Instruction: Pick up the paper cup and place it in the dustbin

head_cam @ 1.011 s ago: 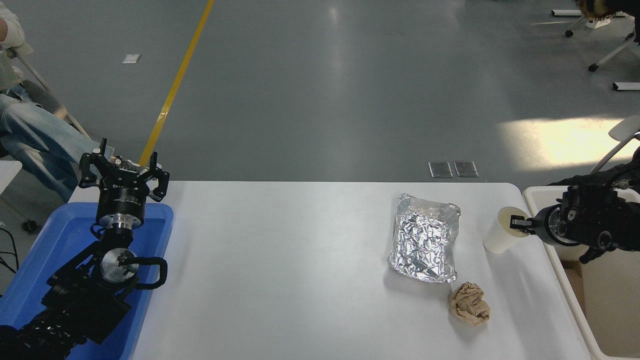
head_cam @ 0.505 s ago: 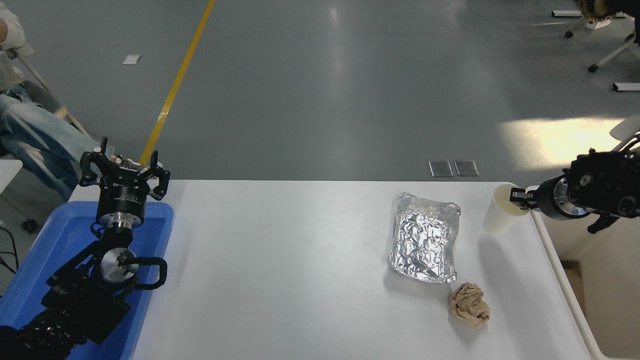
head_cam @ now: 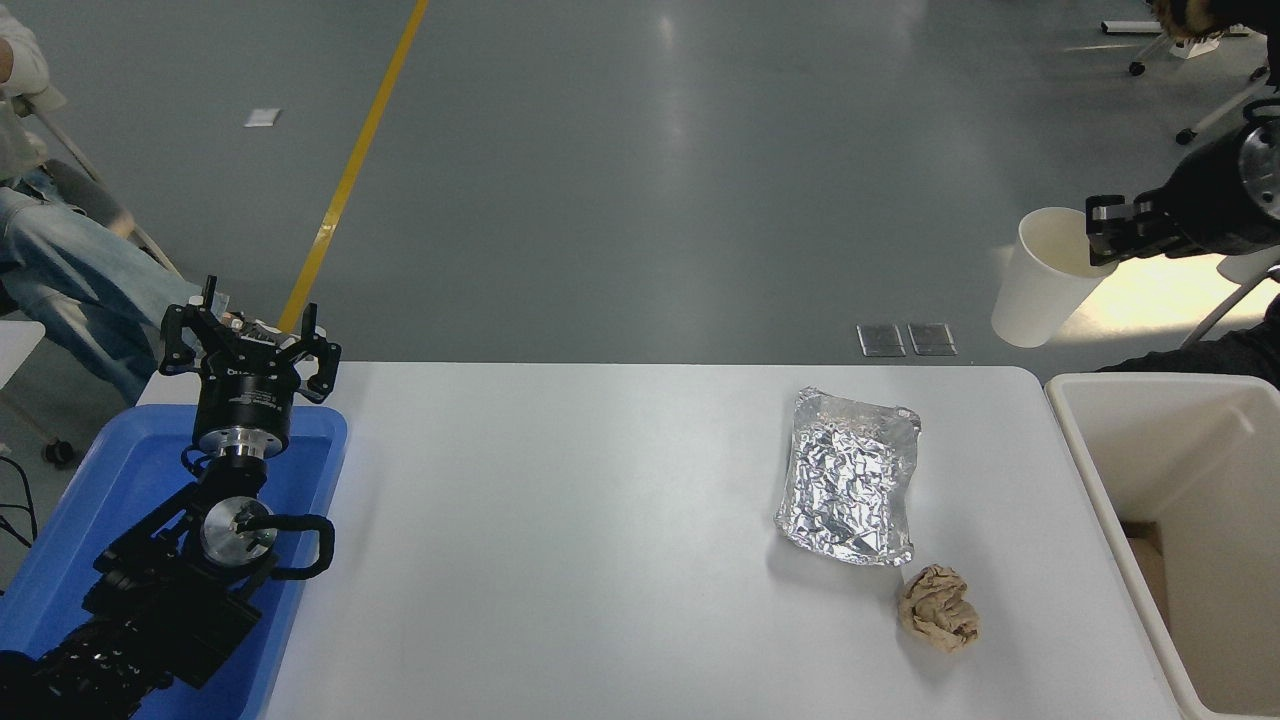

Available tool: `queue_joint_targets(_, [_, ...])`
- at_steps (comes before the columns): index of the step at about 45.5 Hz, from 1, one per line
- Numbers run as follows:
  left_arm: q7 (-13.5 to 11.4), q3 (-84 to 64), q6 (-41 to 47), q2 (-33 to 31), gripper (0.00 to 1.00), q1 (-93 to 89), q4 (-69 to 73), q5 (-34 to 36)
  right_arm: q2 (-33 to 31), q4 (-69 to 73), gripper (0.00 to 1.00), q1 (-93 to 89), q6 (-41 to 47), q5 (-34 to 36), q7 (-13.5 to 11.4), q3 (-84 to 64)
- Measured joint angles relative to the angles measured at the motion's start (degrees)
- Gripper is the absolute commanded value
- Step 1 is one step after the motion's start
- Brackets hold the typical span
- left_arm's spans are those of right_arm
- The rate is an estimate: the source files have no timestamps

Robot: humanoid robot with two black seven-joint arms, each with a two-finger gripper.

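Observation:
My right gripper (head_cam: 1105, 232) is shut on the rim of the white paper cup (head_cam: 1043, 278) and holds it high in the air, tilted, past the table's far right corner. The cream-white dustbin (head_cam: 1090, 440) stands at the table's right edge, below and to the right of the cup. A brown flat piece lies inside it. My left gripper (head_cam: 248, 335) is open and parked at the lower left over the blue tray.
A silver foil tray (head_cam: 850, 475) lies on the white table (head_cam: 560, 520) right of centre, with a crumpled brown paper ball (head_cam: 938, 607) in front of it. A blue plastic tray (head_cam: 120, 500) sits at the left edge. A person's legs show at the far left.
My right gripper has lifted the paper cup off the table, up and slightly right. The dustbin's inside is now uncovered. The left arm has not moved.

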Motion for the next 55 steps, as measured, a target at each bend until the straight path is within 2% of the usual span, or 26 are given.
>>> queue_joint_targets(15, [0.0, 0.0, 0.0, 0.0, 0.99, 0.0, 0.0, 0.0, -0.9, -2.3, 0.00, 4.3, 2.1, -0.7, 0.3, -6.5])
queue_joint_targets(32, [0.0, 0.0, 0.0, 0.0, 0.99, 0.0, 0.0, -0.1, -9.6, -19.4, 0.00, -14.1, -9.8, -3.7, 0.9, -10.6])
queue_joint_targets(38, [0.0, 0.0, 0.0, 0.0, 0.99, 0.0, 0.0, -0.1, -13.2, -27.8, 0.00, -30.8, -16.4, -3.6, 1.1, -2.9])
queue_joint_targets(44, [-0.1, -0.1, 0.0, 0.0, 0.99, 0.0, 0.0, -0.1, -13.8, -33.5, 0.00, -46.0, -19.7, -0.9, 1.0, 8.2])
queue_joint_targets(55, [-0.1, -0.1, 0.0, 0.0, 0.99, 0.0, 0.0, -0.1, -6.4, -46.8, 0.00, -70.7, -25.9, 7.3, 0.8, 24.9])
